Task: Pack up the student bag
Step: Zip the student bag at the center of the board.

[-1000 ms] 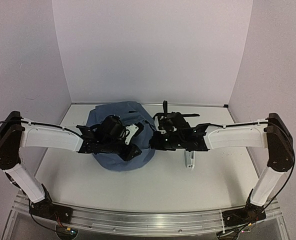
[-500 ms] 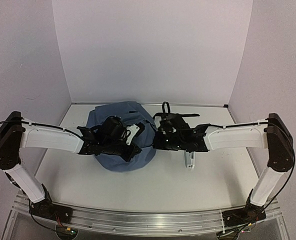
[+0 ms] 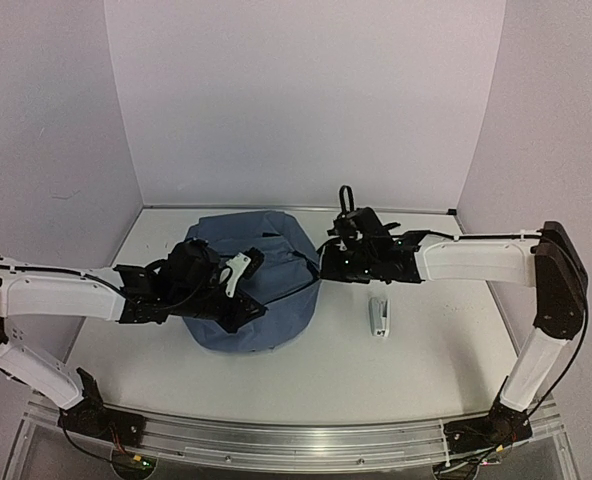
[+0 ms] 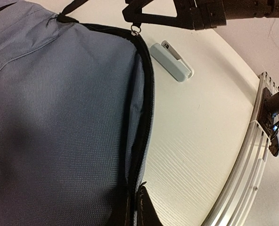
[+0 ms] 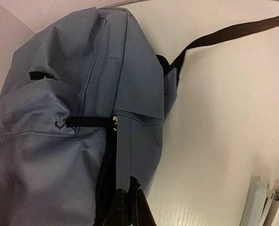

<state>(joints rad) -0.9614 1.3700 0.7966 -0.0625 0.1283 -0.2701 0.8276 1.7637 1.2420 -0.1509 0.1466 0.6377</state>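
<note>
Bag (image 3: pixel 276 300) sits centre frame on the table (image 3: pixel 426 350), left gripper (image 4: pixel 134 209) and right gripper (image 5: pixel 128 205) each clamped tight on its edge, stapler (image 3: pixel 378 316) just off its right side, tabletop open lower right.

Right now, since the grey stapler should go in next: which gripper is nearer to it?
The right gripper, at the student bag's right edge close to the grey stapler; the left gripper sits farther off, over the bag.

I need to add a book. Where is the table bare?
Bare: the near strip between the student bag and the front rail, and the right side past the pale stapler. Crowded: at the bag, where the left claw and right claw pinch it.
</note>
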